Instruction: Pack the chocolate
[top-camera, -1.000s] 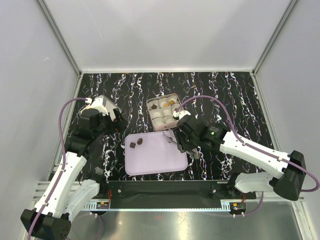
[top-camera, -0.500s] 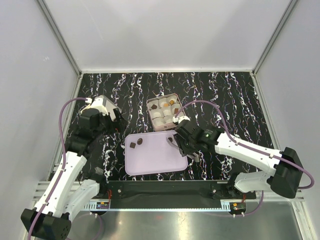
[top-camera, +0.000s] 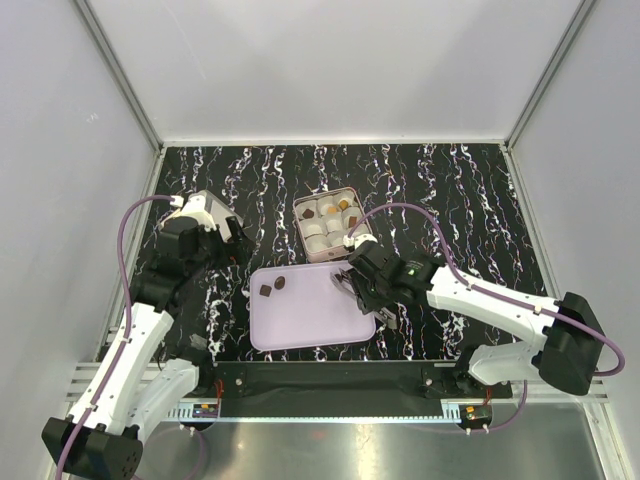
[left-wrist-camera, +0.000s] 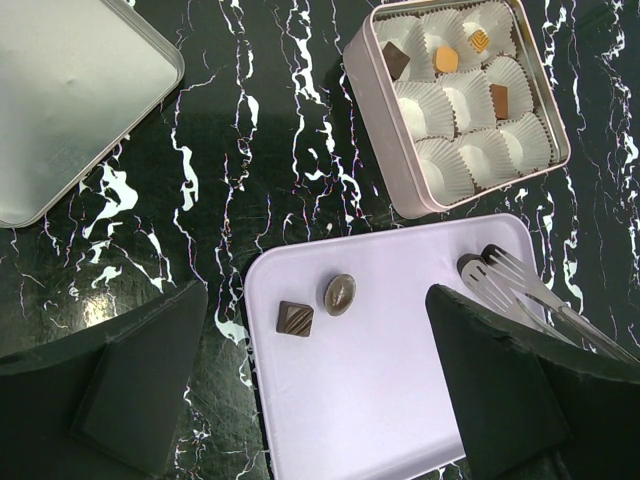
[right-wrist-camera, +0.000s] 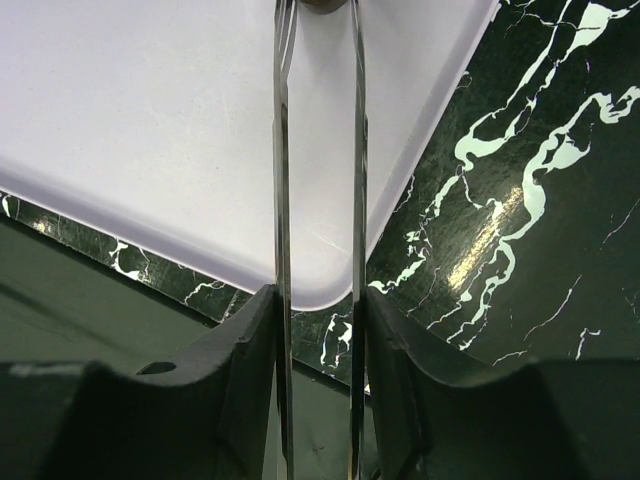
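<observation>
chocolate (left-wrist-camera: 295, 318): small, likely light, smooth, easily marred; take across flat sides with tongs (left-wrist-camera: 500, 265); right gripper (right-wrist-camera: 318, 312) pinching tongs; left gripper (left-wrist-camera: 315, 340) spread

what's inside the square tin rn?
The tin holds nine white paper cups. Four carry chocolates: a dark square, two orange pieces, a brown one. Five cups look empty. The tin floor under the cups is covered.
</observation>
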